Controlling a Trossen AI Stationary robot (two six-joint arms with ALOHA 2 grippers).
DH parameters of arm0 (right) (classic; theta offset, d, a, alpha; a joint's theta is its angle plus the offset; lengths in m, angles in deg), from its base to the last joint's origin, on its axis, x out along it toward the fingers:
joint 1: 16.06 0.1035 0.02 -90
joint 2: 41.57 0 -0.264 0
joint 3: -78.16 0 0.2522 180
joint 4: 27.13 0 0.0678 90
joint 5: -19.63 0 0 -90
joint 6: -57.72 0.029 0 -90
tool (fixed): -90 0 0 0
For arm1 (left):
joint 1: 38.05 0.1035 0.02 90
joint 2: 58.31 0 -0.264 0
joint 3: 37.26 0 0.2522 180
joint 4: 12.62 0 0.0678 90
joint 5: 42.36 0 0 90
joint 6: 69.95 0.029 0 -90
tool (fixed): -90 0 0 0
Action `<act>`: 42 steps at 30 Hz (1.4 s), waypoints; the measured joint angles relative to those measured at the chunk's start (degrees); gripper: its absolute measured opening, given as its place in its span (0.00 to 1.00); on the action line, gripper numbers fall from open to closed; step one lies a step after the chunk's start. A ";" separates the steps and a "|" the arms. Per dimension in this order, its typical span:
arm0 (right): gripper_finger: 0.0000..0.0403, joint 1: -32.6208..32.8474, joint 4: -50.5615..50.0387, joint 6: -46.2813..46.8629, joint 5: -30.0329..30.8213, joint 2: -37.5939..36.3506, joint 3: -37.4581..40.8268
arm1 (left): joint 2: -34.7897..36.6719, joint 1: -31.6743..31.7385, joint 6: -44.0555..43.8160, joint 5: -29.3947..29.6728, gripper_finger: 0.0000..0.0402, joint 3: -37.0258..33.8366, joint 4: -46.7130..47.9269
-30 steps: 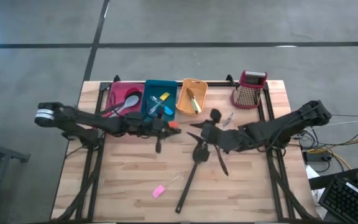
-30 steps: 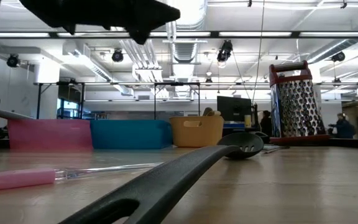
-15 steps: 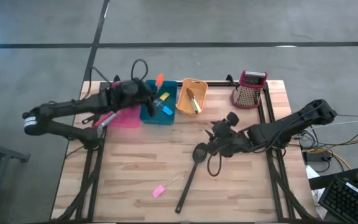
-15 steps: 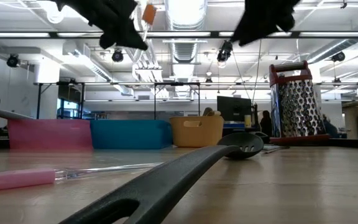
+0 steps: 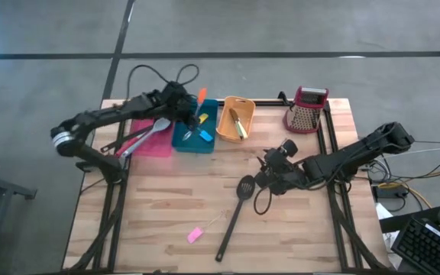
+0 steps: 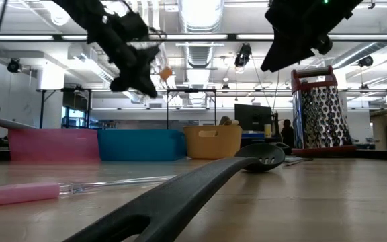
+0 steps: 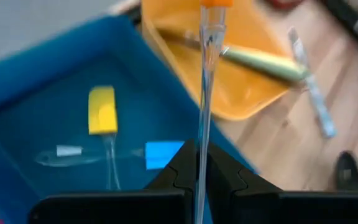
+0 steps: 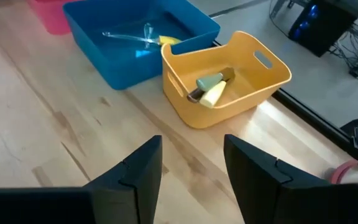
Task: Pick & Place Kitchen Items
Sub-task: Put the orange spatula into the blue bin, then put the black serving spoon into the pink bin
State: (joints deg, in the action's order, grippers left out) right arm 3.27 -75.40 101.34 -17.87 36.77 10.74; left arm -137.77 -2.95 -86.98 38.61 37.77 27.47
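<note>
While your left gripper [image 5: 192,113] pinches the orange-handled tool [image 7: 205,74] over the teal bin [image 5: 211,122] at upper centre and the right gripper [image 8: 190,163] hangs spread and empty, you've still got the slotted spoon [image 5: 235,214] and pink-handled tool [image 5: 205,228] at lower centre.

No readable text, label, brand, number or sign anywhere in these views.
</note>
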 joint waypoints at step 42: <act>0.24 0.02 -0.09 -0.79 -0.21 0.00 -0.87 | -13.81 4.84 4.05 -3.30 0.40 7.29 14.50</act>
State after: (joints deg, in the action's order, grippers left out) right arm 3.29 -75.50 100.55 -18.08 36.77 9.87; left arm -151.58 1.90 -82.93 35.31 45.06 41.96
